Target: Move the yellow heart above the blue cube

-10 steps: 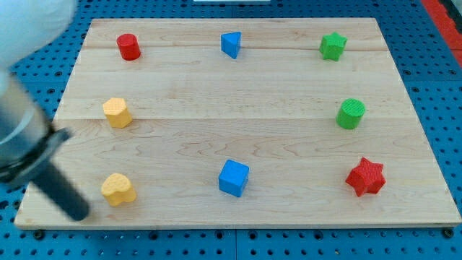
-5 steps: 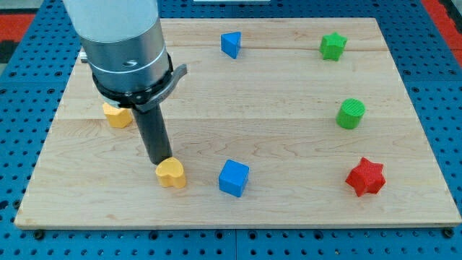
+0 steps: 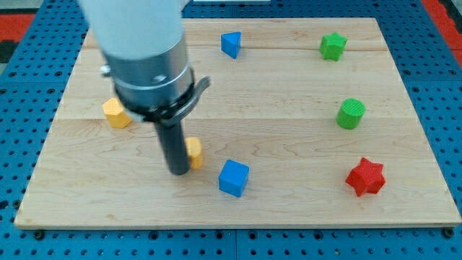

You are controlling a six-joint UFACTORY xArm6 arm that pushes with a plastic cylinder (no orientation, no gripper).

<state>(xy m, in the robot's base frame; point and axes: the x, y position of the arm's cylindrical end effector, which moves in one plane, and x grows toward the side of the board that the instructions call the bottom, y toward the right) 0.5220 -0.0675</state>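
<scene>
Yellow heart (image 3: 194, 152) touching right of my tip (image 3: 178, 172), holding nothing; blue cube (image 3: 234, 178) farther right; contact side suits rightward-upward push.

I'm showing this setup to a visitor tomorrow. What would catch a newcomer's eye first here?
The big grey arm fills the view's upper left, its dark rod ending in my tip against the left side of the yellow heart, which is half hidden behind it. Just to the lower right sits the blue cube. A red star stands out at the view's lower right.
</scene>
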